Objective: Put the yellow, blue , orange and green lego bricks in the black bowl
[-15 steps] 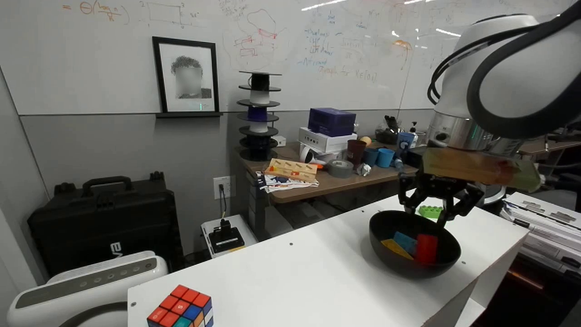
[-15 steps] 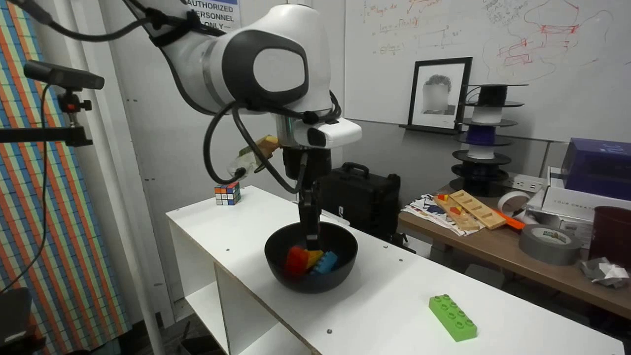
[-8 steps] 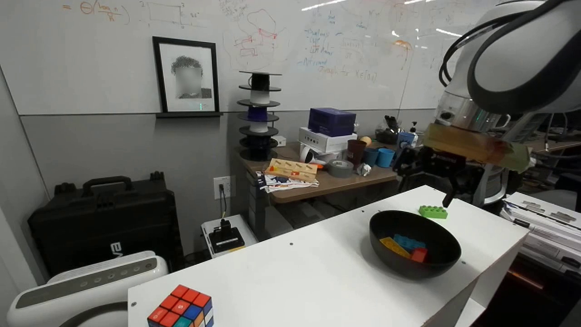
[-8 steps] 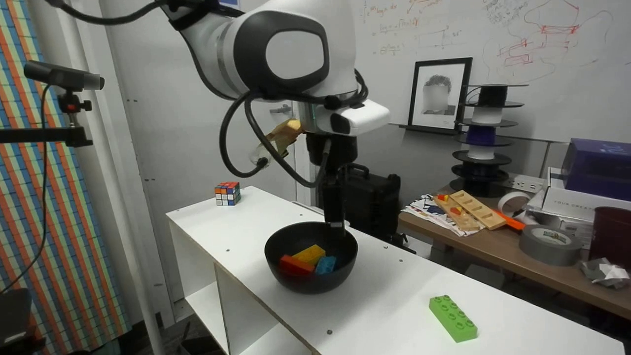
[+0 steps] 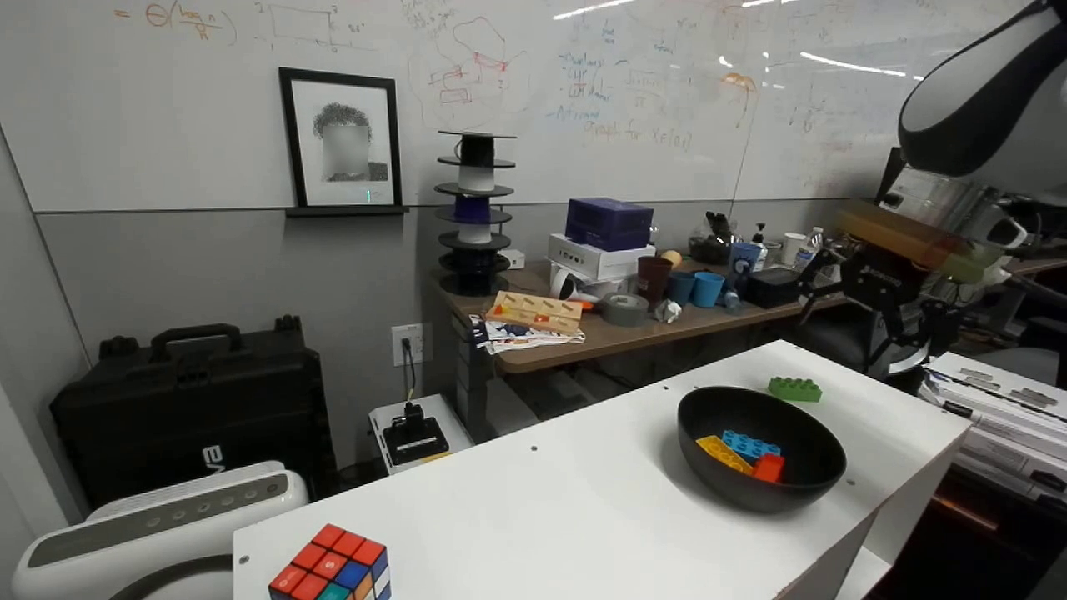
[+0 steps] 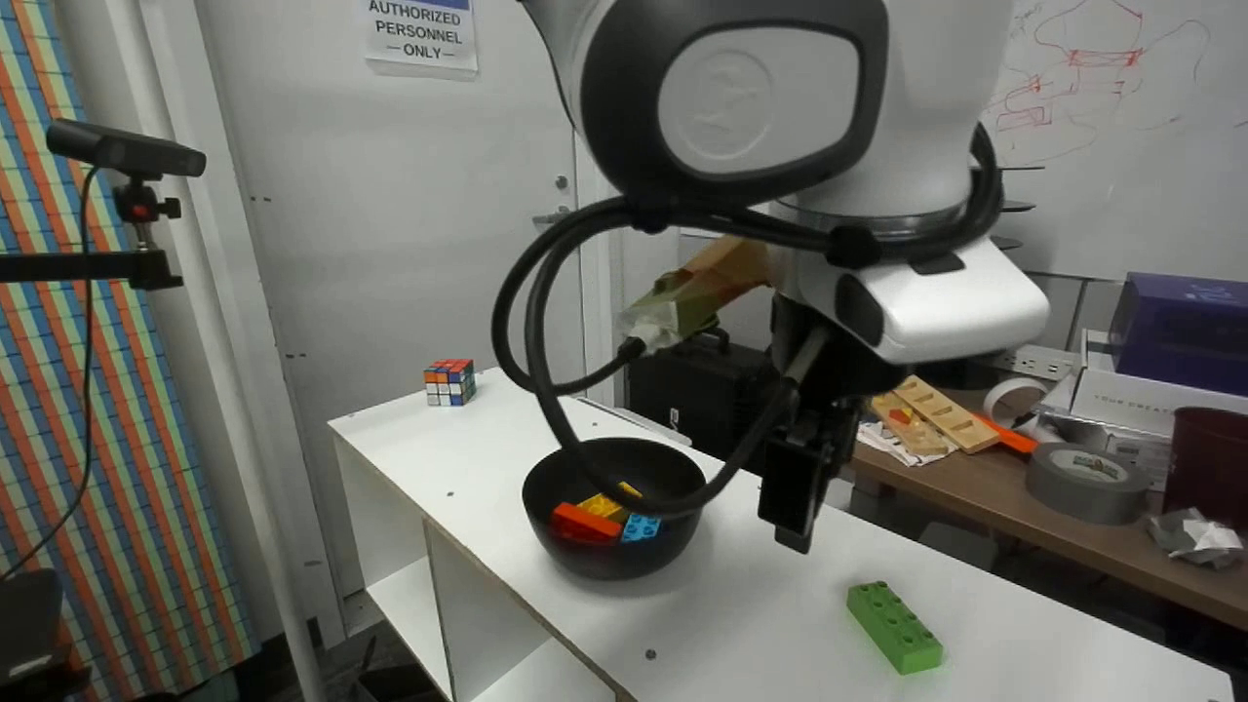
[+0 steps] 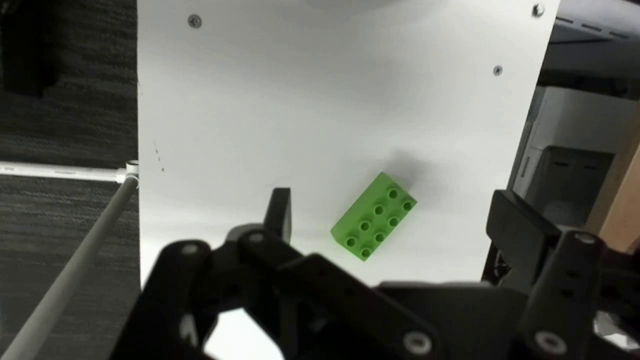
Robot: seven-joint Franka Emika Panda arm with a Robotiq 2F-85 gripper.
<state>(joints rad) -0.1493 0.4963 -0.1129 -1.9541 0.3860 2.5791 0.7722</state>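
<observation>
The black bowl (image 5: 754, 498) stands on the white surface and holds the yellow brick (image 5: 718, 455), the blue brick (image 5: 752, 445) and the orange-red brick (image 5: 768, 468). All three lie at its bottom. The green brick (image 6: 894, 627) lies outside the bowl, flat on the surface. From the wrist, the green brick (image 7: 371, 220) shows diagonally between and beyond the fingers, untouched. My gripper (image 7: 395, 212) is open, its jaws wide apart with nothing held. In an exterior view the gripper (image 6: 795, 526) hangs above the surface, between the bowl and the green brick.
A puzzle cube (image 6: 449, 382) sits at the far end of the white surface (image 5: 533, 508). A brown desk (image 6: 877, 468) with tape, boxes and cups stands alongside. Black cables (image 6: 546, 292) loop from the arm, crossing in front of the bowl in that view.
The orange-red brick has dropped and settled flat in the bowl. My gripper has spread wider, risen out of the bowl and moved away from it toward the green brick's side.
</observation>
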